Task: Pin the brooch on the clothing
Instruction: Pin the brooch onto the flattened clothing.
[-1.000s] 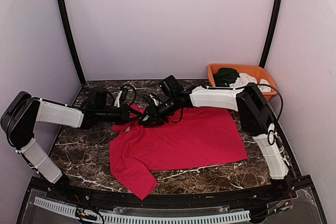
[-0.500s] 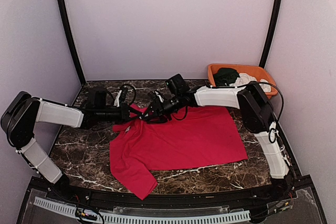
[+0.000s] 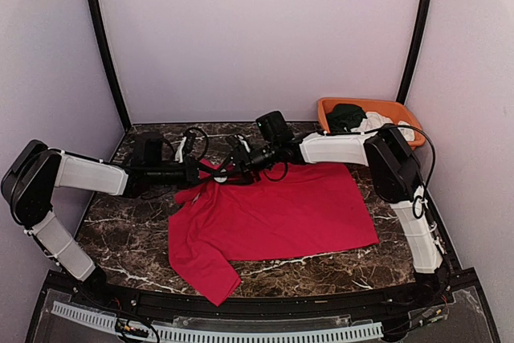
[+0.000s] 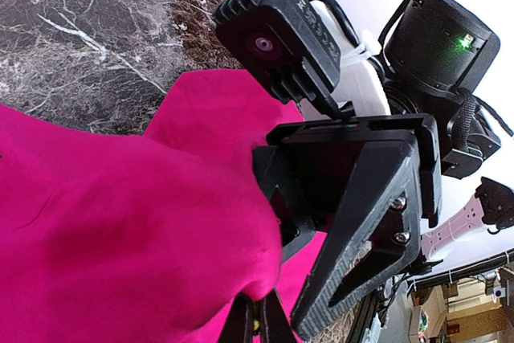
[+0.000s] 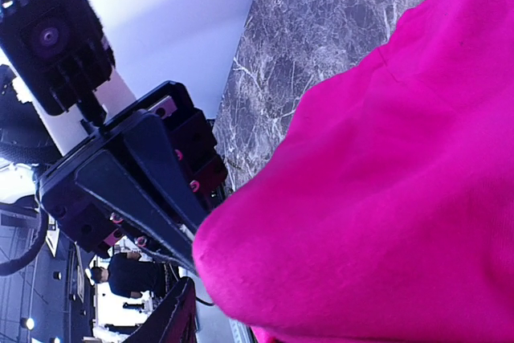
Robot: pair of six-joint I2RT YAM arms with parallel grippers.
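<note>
The clothing (image 3: 281, 210), a bright red T-shirt, lies spread on the marble table, its upper left part lifted into a fold (image 4: 144, 222). My left gripper (image 3: 206, 173) reaches in from the left and is shut on that fold's edge (image 4: 259, 323). A tiny yellow speck shows between its fingertips, and I cannot make out the brooch otherwise. My right gripper (image 3: 230, 166) faces it from the right, jaws apart, its black fingers (image 4: 361, 230) just beside the fold. In the right wrist view the cloth (image 5: 377, 198) hides all but one finger (image 5: 171, 315).
An orange basket (image 3: 325, 107) stands at the back right corner holding a dark green garment (image 3: 345, 116) and a white garment (image 3: 374, 124). Pale walls close in the table on three sides. Both arms stretch low across the back half of the table.
My right gripper has drawn back a little to the right and away from the camera, and its jaws have widened. The left gripper keeps its pinch on the fold in place.
</note>
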